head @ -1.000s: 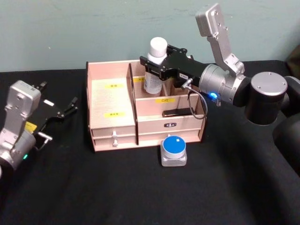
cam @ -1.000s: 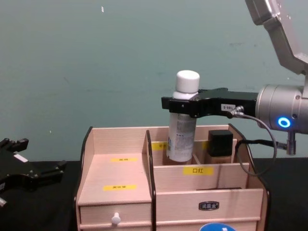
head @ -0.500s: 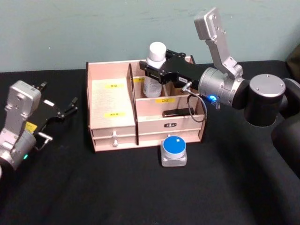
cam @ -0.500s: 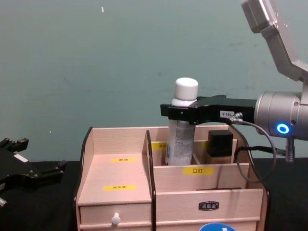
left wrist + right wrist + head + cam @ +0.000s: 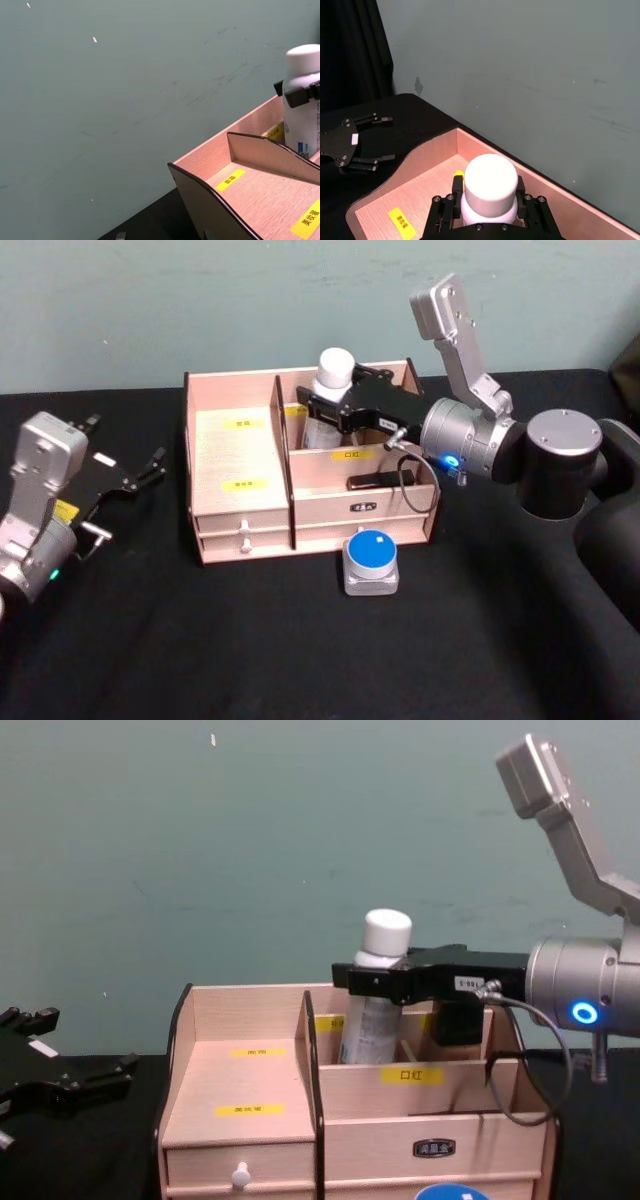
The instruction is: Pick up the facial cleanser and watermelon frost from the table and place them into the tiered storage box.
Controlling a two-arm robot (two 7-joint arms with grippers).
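My right tool [image 5: 333,408] is clamped on the neck of the white-capped bottle [image 5: 336,367], fingers closed just under the cap, seen from above in the right wrist view too [image 5: 487,220] with the cap [image 5: 490,182] between them. The bottle [image 5: 385,932] sits low in the back compartment of the box [image 5: 235,510], just right of the tall black-edged divider, leaning a bit with its cap toward my right. Can't tell if its base touches the compartment floor, the front wall hides it. From the chest my right tool [image 5: 375,982] reaches in from the right, level, above the box [image 5: 240,1080] rim. A dark-capped item [image 5: 458,1020] stands in the compartment beside the bottle, partly behind the tool. A flat black thing [image 5: 378,480] lies in the lower middle tier. The blue-lidded tub [image 5: 371,560] is on the black counter [image 5: 300,650] just in front of the box, apart from both tools. My left tool [image 5: 125,480] is parked off to the left over the counter, fingers spread, holding nothing, well apart from the box
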